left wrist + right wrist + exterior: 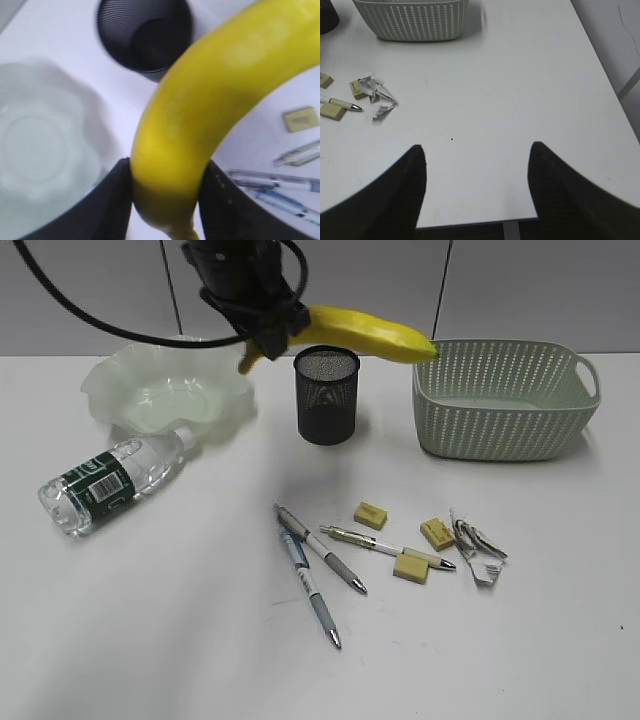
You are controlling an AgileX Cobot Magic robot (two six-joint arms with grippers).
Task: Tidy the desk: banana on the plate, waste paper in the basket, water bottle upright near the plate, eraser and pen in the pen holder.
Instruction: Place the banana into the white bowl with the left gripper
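My left gripper [262, 332] is shut on the yellow banana [375, 333] near its stem end and holds it in the air above the black mesh pen holder [326, 395], just right of the pale green wavy plate [165, 390]. The left wrist view shows the banana [210, 100] between the jaws [167, 190], with the plate [40, 150] and the pen holder [145, 32] below. The water bottle [110, 478] lies on its side. Three pens [320, 548], three erasers [410, 567] and the waste paper [480, 552] lie on the desk [150, 640]. My right gripper [477, 155] is open and empty over the desk's front right edge.
The sage-green perforated basket [505, 400] stands at the back right and is empty; it also shows in the right wrist view [412, 20]. The desk's right edge and front edge [600, 75] are close to the right gripper.
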